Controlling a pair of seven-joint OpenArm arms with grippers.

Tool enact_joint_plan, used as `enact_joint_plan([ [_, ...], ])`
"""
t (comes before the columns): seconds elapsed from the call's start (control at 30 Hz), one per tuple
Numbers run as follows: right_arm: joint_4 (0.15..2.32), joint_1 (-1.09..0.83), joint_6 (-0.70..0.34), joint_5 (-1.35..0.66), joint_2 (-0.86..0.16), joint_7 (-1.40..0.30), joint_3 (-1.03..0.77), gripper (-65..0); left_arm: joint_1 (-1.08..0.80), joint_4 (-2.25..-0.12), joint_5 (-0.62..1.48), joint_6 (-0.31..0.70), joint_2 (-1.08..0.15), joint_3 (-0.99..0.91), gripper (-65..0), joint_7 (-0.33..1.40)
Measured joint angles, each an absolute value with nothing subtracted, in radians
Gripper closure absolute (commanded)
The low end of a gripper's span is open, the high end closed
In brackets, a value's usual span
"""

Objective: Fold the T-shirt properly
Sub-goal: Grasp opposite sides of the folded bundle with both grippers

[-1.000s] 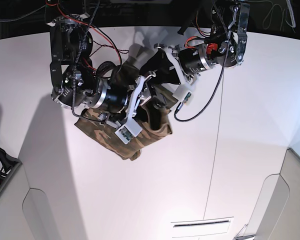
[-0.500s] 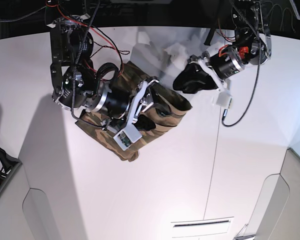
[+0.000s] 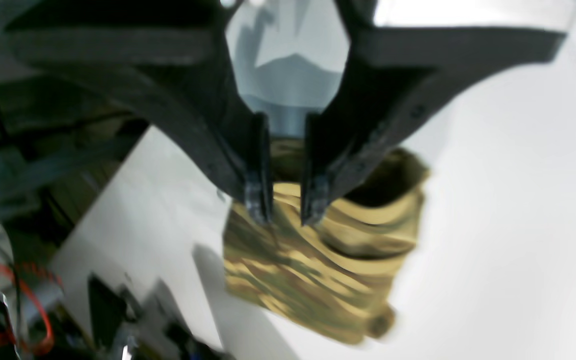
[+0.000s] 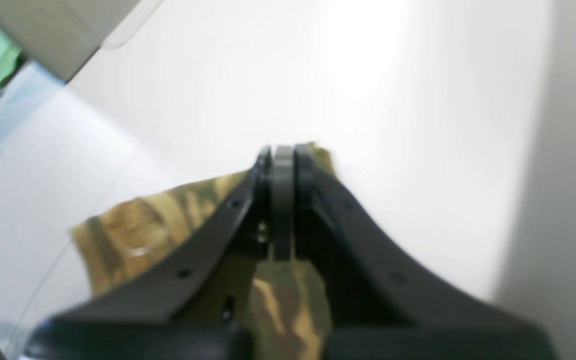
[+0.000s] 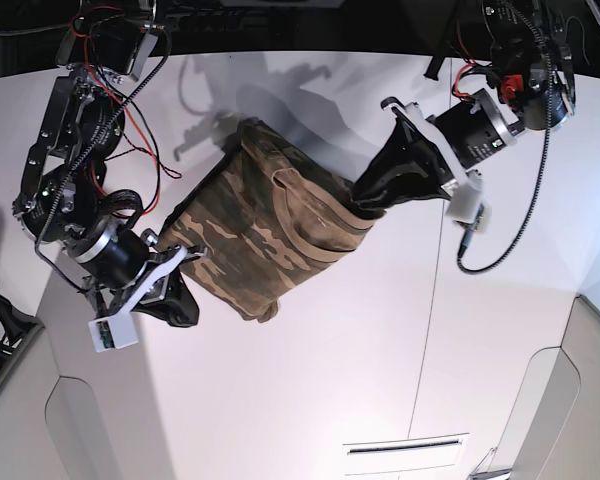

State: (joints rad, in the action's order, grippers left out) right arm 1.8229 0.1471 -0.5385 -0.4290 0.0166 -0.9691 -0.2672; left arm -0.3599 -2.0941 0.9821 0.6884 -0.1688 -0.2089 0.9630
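Lying folded on the white table [image 5: 310, 380], the camouflage-print cloth T-shirt [image 5: 265, 235] runs its long axis diagonally between both arms. Right gripper [image 5: 185, 300], jaws pressed together, sits at its lower-left end; left gripper [image 5: 365, 205], jaws narrowly apart, holds nothing at its upper-right edge.

Both arms are black metal with silver joint rings. Red and black wires loop along the right arm [image 5: 75, 120]; a black cable hangs off the left arm [image 5: 490, 110]. Each wrist carries a small white block.
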Motion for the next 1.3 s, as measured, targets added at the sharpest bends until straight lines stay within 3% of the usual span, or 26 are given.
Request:
enact_joint_plan([
  [0.3, 1.695, 0.147, -0.539, -0.435, -0.023, -0.961, -0.307, 0.0, -0.342, -2.020, 0.658, 0.667, -0.087, 0.062, -11.4, 0.793],
  [0.67, 1.465, 0.147, -0.538, -0.436, -0.031, -0.931, -0.306, 0.0, -0.237, -1.931, 0.591, 0.659, -0.031, 0.072, -11.4, 0.777],
  [0.87, 1.456, 0.147, -0.538, -0.436, -0.031, -0.928, -0.306, 0.0, -0.181, -1.830, 0.477, 0.543, -0.031, 0.071, -11.4, 0.751],
  [1.3, 1.456, 0.147, -0.538, -0.433, -0.031, -0.928, -0.306, 0.0, -0.207, -1.767, 0.481, 0.535, -0.099, 0.072, -11.4, 0.770],
])
